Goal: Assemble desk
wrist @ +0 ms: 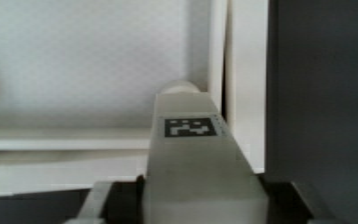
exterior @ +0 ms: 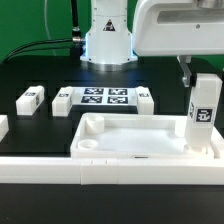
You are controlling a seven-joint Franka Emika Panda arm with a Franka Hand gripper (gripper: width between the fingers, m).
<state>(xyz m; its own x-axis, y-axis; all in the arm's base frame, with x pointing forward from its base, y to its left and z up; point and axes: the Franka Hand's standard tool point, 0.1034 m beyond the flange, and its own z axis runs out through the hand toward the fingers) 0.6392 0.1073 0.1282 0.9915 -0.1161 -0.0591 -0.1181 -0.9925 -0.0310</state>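
Note:
The white tabletop slab (exterior: 140, 140) lies flat near the front, rim up. One white square leg (exterior: 203, 112) with a tag stands upright at the slab's corner on the exterior view's right. My gripper (exterior: 190, 75) comes down from above and is shut on this leg near its top. In the wrist view the leg (wrist: 194, 150) runs out between the dark fingers of my gripper (wrist: 197, 195), its tag facing the camera, with the pale slab (wrist: 87, 80) beyond it. Three loose legs (exterior: 30, 99) (exterior: 62, 101) (exterior: 145, 100) lie on the black table behind the slab.
The marker board (exterior: 104, 97) lies flat at the middle back, in front of the robot base (exterior: 107, 45). A long white border bar (exterior: 60, 168) runs along the front. Another white piece (exterior: 3, 126) shows at the exterior view's left edge.

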